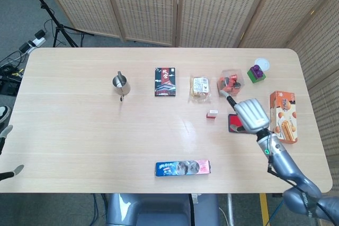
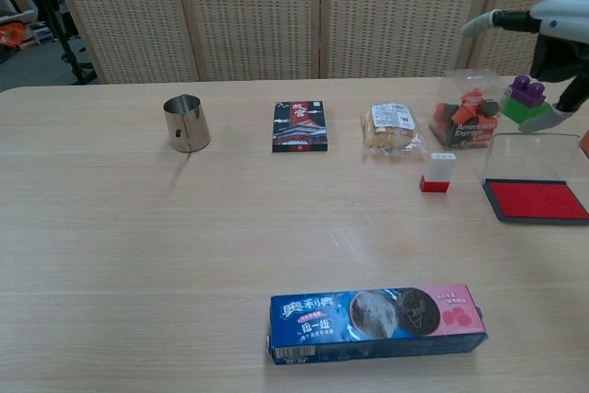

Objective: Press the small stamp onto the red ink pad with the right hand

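Observation:
The small stamp (image 1: 212, 114), white on a red base, stands upright on the table left of the red ink pad (image 1: 234, 124). In the chest view the stamp (image 2: 437, 173) and the open ink pad (image 2: 537, 201) with its clear lid raised are both in full sight. My right hand (image 1: 251, 114) hovers above the pad with fingers spread and holds nothing; it hides most of the pad in the head view. In the chest view this hand (image 2: 560, 17) hangs high at the upper right, well above the table. Only fingertips of my left hand (image 1: 10, 172) show at the left edge, held apart.
Along the far side stand a steel cup (image 1: 121, 83), a black card box (image 1: 165, 82), a snack packet (image 1: 199, 87), a clear tub of orange pieces (image 1: 230, 82) and a purple-green toy (image 1: 256, 73). An orange box (image 1: 283, 116) lies right of the pad. A cookie pack (image 1: 183, 168) lies near the front.

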You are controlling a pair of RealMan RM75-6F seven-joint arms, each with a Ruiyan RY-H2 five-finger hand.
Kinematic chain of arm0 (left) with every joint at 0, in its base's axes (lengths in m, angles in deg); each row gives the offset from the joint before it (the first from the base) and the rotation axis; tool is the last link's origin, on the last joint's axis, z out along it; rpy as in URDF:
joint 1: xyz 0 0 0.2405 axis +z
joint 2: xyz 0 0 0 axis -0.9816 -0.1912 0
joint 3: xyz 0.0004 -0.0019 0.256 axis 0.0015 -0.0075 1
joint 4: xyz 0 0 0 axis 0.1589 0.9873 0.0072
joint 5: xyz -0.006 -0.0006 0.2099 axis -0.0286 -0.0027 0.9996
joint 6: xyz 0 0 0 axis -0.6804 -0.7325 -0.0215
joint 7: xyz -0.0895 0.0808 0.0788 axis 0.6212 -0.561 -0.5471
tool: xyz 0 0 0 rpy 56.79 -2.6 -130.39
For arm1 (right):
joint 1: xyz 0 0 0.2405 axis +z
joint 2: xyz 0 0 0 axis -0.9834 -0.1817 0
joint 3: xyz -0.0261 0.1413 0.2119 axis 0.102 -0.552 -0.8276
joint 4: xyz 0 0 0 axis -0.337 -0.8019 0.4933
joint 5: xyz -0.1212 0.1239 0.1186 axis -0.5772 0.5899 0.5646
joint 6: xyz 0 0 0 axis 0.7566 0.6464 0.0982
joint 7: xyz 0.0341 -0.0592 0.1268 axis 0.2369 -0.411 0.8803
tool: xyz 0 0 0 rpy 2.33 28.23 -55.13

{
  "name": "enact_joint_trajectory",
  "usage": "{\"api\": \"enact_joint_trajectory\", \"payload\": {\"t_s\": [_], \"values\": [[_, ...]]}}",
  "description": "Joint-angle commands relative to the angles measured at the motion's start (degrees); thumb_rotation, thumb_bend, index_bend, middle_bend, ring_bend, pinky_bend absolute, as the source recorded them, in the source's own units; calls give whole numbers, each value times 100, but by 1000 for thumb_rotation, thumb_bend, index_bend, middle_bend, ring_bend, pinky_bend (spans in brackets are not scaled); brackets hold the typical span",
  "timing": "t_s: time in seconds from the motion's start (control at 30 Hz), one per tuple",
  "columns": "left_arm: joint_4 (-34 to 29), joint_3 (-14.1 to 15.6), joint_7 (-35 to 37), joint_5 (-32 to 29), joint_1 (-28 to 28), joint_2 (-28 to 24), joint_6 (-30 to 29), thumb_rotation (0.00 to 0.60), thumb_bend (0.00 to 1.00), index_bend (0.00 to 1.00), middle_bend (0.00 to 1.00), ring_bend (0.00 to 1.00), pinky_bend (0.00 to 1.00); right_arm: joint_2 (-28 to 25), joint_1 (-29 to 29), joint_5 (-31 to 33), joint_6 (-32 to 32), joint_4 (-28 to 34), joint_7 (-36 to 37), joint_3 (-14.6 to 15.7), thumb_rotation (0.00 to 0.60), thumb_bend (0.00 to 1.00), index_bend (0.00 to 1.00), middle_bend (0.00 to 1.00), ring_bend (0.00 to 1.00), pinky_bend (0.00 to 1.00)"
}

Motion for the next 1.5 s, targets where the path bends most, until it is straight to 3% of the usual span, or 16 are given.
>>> {"api": "enact_joint_trajectory", "payload": {"t_s": [0.03,0.1,0.3,0.5,1.07,1.5], "values": [[-12,-29,15,-82,-55,-31,104,600,133,0,0,0,0,532,521,799,-506,-192,-671,-141,600,120,193,996,1000,1000],[-19,-42,25,-123,-76,-46,148,600,133,0,0,0,0,702,667,1094,-585,-314,-904,-167,600,216,252,996,1000,1000],[-30,-68,66,-235,-116,-79,240,600,133,0,0,0,0,1227,1121,2276,-756,-791,-1561,-204,600,330,324,996,1000,1000],[-16,-88,102,-370,-183,-97,403,600,134,0,0,0,0,1586,1361,2845,-615,-1167,-1912,-126,600,363,369,996,1000,1000],[-4,-74,130,-445,-254,-129,539,600,133,0,0,0,0,2184,1660,3328,-517,-1880,-2009,53,600,363,389,996,1000,1000],[-3,-42,109,-446,-287,-142,595,600,129,0,0,0,0,2332,1733,3607,-567,-2181,-2078,183,600,364,397,996,1000,1000]]}}
